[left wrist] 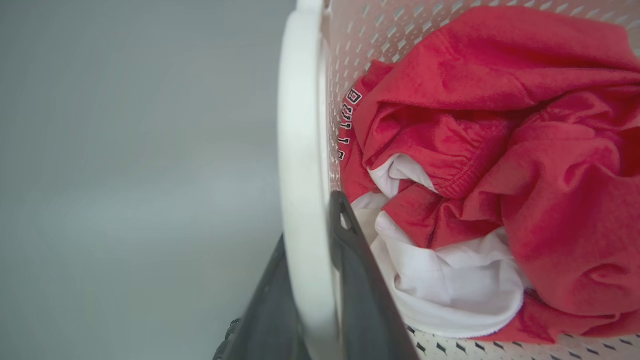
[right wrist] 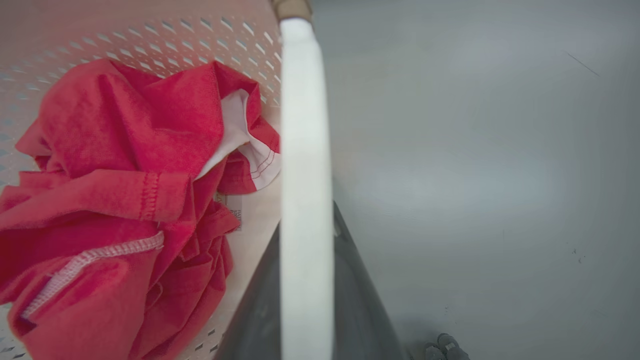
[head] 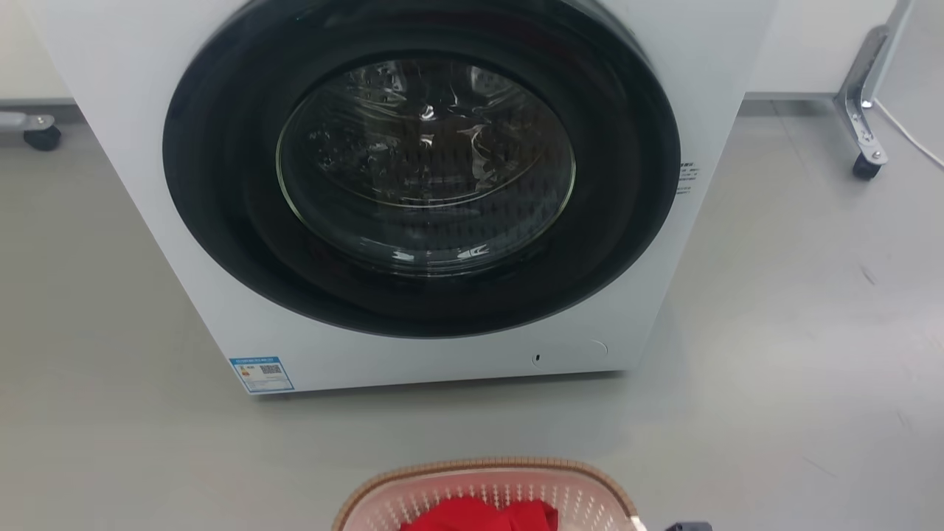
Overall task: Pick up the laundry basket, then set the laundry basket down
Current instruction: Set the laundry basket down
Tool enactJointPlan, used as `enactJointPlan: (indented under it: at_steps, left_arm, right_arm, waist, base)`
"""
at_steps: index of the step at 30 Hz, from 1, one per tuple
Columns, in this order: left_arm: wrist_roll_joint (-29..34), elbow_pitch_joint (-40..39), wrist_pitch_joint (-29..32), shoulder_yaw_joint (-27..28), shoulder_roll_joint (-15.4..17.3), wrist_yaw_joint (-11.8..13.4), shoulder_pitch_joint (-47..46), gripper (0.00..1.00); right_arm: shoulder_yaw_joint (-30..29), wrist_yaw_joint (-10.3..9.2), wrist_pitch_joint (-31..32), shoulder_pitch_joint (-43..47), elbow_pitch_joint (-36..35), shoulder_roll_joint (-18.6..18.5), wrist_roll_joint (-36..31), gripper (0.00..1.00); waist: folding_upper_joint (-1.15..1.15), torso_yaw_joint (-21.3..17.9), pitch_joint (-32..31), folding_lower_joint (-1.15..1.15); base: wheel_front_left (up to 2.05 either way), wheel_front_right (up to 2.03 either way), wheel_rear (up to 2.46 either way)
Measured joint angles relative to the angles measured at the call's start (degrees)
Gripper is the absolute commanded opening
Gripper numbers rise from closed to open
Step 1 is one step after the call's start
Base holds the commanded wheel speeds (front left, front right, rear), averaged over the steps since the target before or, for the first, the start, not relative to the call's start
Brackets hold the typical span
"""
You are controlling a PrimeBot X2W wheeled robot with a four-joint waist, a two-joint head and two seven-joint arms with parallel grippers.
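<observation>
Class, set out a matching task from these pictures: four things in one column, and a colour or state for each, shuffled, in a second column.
Column one
1. washing machine door
2. rim of the laundry basket
3. clothing
4. left gripper

Column two
a. red and white
b. fingers on either side of a white handle
c. shut
d. brown, woven look

Pairs: 1-c, 2-d, 3-a, 4-b

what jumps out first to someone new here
The washing machine, white with a dark round door, dominates the head view. Below it, at that view's bottom edge, shows the laundry basket with a red garment inside. In the wrist views, the left gripper and right gripper each straddle a white handle.
</observation>
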Motion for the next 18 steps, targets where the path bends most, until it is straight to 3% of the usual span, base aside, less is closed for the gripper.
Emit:
enactJointPlan:
  at_steps: [18]
  left_arm:
    - [0.1,-1.5,-2.9,1.0,1.3,1.0,-12.7,0.00]
  right_arm:
    - [-0.5,-0.01,-3.0,-14.3,0.3,-0.3,0.0,0.00]
  waist:
    - [0.00,0.2,10.3,0.01]
  base:
    - [0.00,0.00,0.00]
